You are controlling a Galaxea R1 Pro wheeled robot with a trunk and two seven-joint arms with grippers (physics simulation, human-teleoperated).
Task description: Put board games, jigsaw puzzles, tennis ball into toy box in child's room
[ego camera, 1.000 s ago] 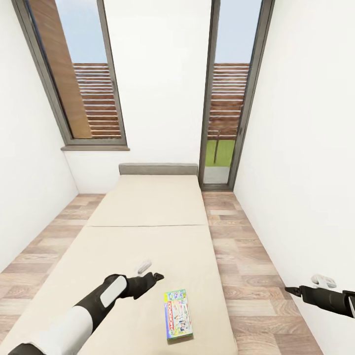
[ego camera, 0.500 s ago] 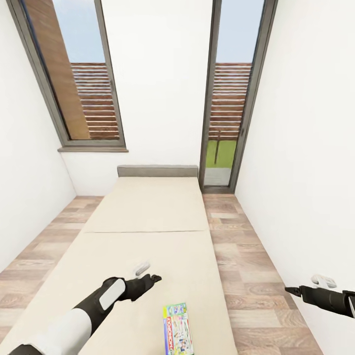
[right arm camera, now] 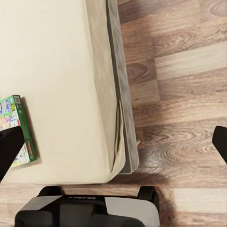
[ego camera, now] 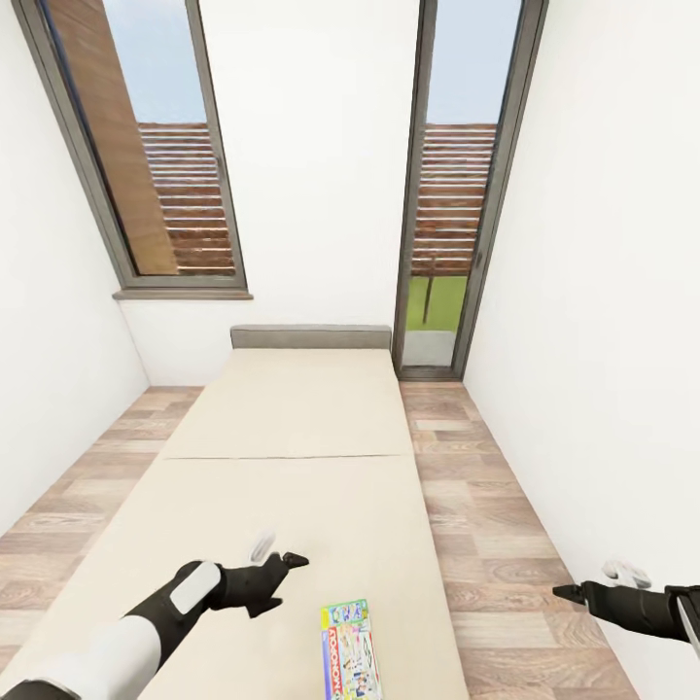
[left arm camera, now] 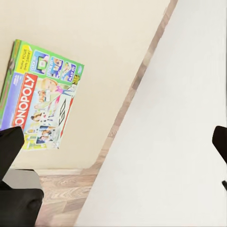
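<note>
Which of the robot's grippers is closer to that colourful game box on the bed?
Left. The left gripper hovers over the bed just beside the board game; the right gripper hangs over the floor, past the bed's edge.

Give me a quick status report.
Left gripper and right gripper open, empty. Green-bordered Monopoly game box flat on beige bed. Nothing obstructing.

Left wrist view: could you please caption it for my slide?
Monopoly board game lying flat on the beige bed, seen between open fingers.
</note>
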